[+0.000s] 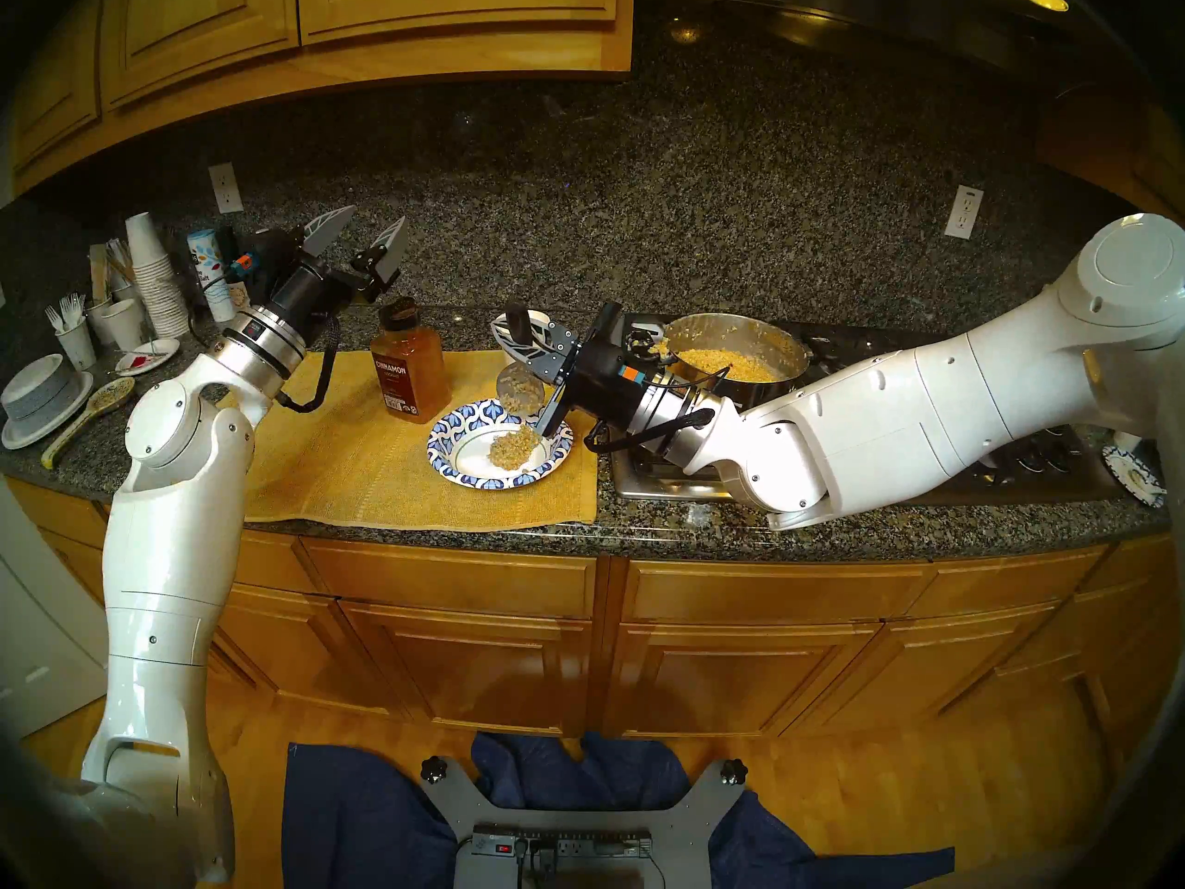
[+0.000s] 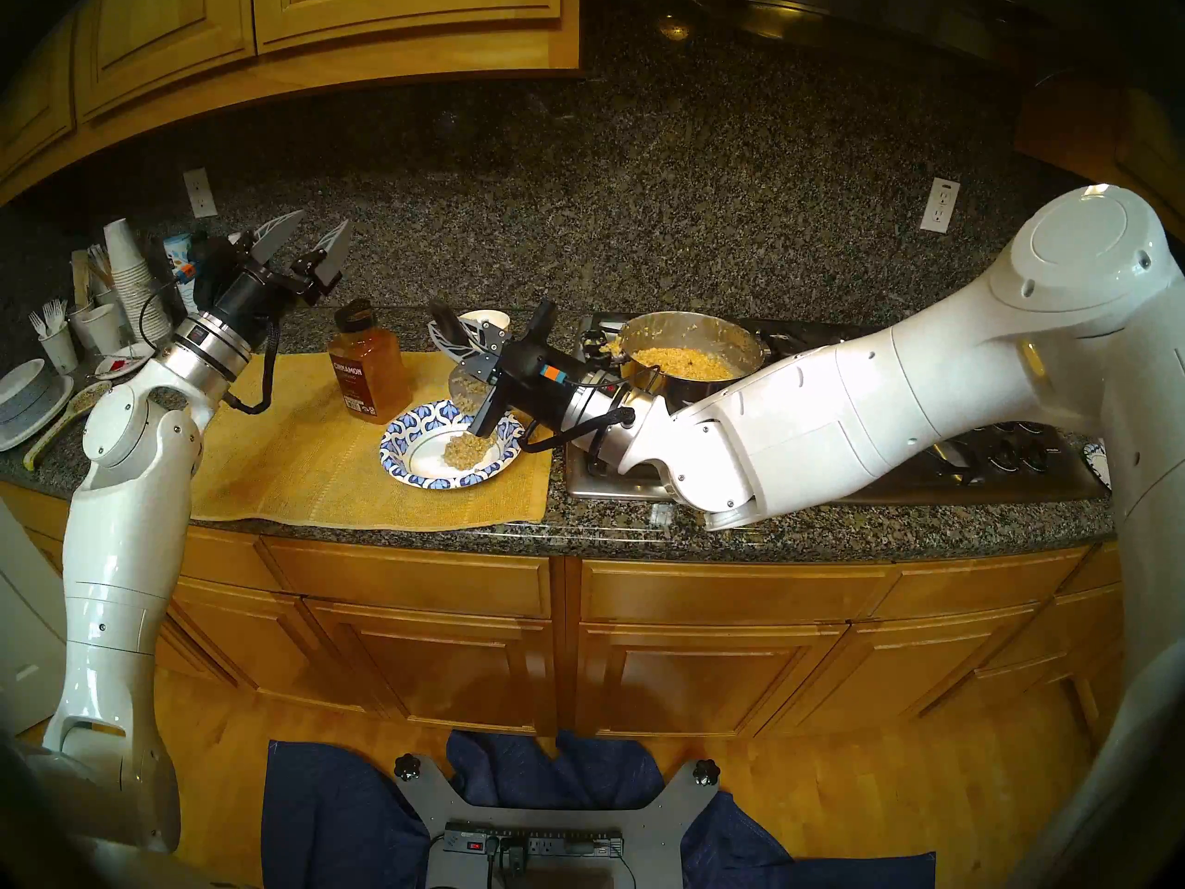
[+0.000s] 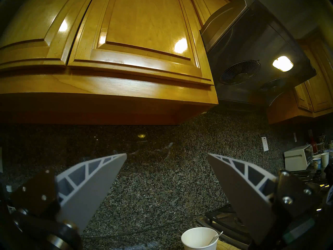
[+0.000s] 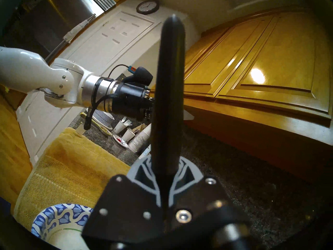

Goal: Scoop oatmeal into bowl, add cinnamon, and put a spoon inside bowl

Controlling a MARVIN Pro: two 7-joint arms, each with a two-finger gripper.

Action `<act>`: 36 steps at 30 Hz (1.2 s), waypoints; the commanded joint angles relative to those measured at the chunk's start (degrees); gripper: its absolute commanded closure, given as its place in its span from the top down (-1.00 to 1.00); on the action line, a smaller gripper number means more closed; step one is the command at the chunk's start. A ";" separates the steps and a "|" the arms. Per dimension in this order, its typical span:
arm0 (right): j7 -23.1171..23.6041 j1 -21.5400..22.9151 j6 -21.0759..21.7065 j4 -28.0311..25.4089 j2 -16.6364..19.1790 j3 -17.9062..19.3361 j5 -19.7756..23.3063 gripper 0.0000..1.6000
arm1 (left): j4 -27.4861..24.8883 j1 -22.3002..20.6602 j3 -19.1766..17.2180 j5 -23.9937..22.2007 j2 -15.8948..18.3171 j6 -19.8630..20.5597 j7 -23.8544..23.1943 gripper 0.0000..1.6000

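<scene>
The scooping step is in hand: the right pincer (image 1: 521, 341), pressed onto the dark handle of a clear scoop (image 1: 521, 387), tips lumpy tan oatmeal (image 1: 513, 451) into the blue-and-white patterned paper bowl (image 1: 449, 435) on the counter (image 1: 641, 515). The left pincer (image 1: 365, 233) hangs spread and empty, far left. Next comes the clear cinnamon bottle (image 1: 407, 368), just left of the bowl. The white spoon is apparently in a far cup, hard to confirm.
</scene>
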 commanded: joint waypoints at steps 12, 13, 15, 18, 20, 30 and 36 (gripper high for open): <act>6.44 2.08 -4.08 -1.29 -0.63 1.02 15.97 -1.00 | -1.31 -1.76 -0.33 -0.45 0.04 -0.55 -0.06 1.00; 6.32 1.85 -4.08 -1.63 -0.07 1.67 17.41 -1.00 | -1.31 -1.75 -0.33 -0.44 0.05 -0.54 -0.06 1.00; 6.78 2.17 -4.08 -2.91 1.39 3.01 19.79 -1.00 | -1.31 -1.72 -0.33 -0.42 0.06 -0.52 -0.05 1.00; 7.61 3.18 -4.08 -4.48 3.32 4.41 22.75 -1.00 | -1.31 -1.68 -0.32 -0.40 0.09 -0.50 -0.04 1.00; 8.52 4.10 -4.08 -5.05 4.32 4.75 24.40 -1.00 | -1.31 -1.67 -0.32 -0.39 0.10 -0.49 -0.03 1.00; 12.74 3.72 -4.08 -11.40 9.35 10.48 37.68 -1.00 | -1.29 -1.60 -0.30 -0.36 0.16 -0.46 -0.01 1.00; 14.34 3.16 -4.08 -14.03 11.12 13.95 46.49 -1.00 | -1.28 -1.55 -0.29 -0.34 0.20 -0.45 -0.01 1.00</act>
